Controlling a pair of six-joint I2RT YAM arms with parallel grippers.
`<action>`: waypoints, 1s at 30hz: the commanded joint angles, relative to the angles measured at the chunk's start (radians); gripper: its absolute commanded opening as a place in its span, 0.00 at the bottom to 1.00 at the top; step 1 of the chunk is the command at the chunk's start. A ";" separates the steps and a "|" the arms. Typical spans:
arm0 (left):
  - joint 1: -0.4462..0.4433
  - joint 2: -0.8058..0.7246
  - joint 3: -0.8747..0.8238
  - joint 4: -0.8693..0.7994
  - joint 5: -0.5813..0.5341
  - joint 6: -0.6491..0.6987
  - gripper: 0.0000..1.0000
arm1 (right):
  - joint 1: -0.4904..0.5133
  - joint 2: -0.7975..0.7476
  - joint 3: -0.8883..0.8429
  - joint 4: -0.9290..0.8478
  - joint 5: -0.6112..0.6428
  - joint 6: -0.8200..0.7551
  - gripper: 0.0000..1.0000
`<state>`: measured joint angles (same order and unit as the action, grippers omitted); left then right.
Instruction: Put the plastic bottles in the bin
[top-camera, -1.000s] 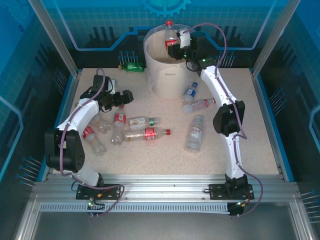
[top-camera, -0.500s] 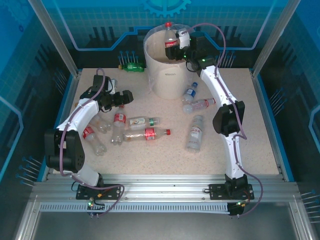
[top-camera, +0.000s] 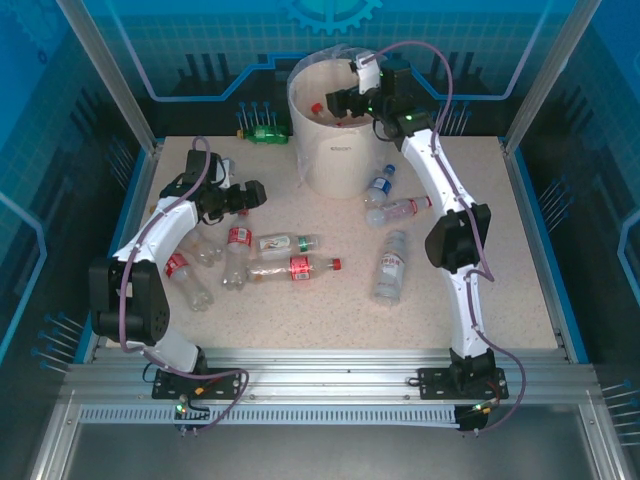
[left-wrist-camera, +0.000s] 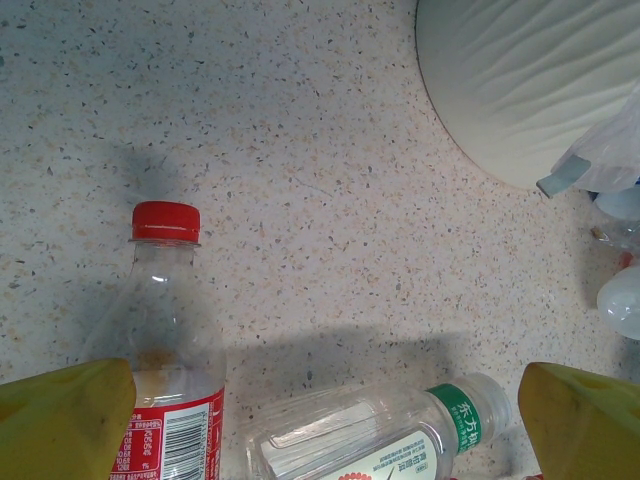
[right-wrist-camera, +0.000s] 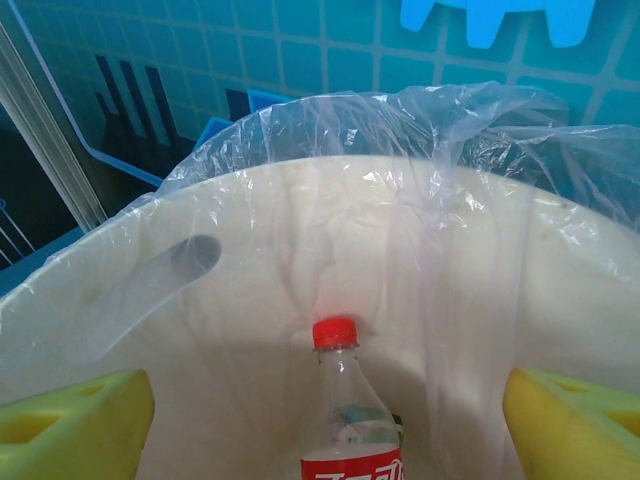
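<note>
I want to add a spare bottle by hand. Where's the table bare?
Bare: between the right arm and the right edge of the table, and the near strip along the front rail. Crowded: bottles in front of the bin, left arm to right arm.

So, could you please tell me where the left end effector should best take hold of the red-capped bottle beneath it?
Probably across the clear shoulder of the red-capped bottle, above its label, coming straight down: it lies flat, cap pointing away, and the green-banded bottle crowds its labelled end.
</note>
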<state>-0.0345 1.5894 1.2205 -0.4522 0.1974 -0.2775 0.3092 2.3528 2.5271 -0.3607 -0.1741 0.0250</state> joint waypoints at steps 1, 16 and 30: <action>0.009 -0.020 -0.008 -0.028 -0.014 0.026 0.99 | 0.021 -0.100 0.028 -0.040 0.024 -0.033 0.93; 0.006 -0.019 -0.011 -0.031 -0.018 0.031 0.99 | 0.026 -0.650 -0.534 -0.213 0.240 0.053 1.00; -0.017 -0.024 -0.009 -0.038 -0.042 0.047 0.99 | 0.048 -1.040 -1.335 -0.517 0.351 0.466 0.98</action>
<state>-0.0422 1.5894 1.2205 -0.4671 0.1764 -0.2581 0.3340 1.3514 1.2984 -0.8188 0.1757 0.3645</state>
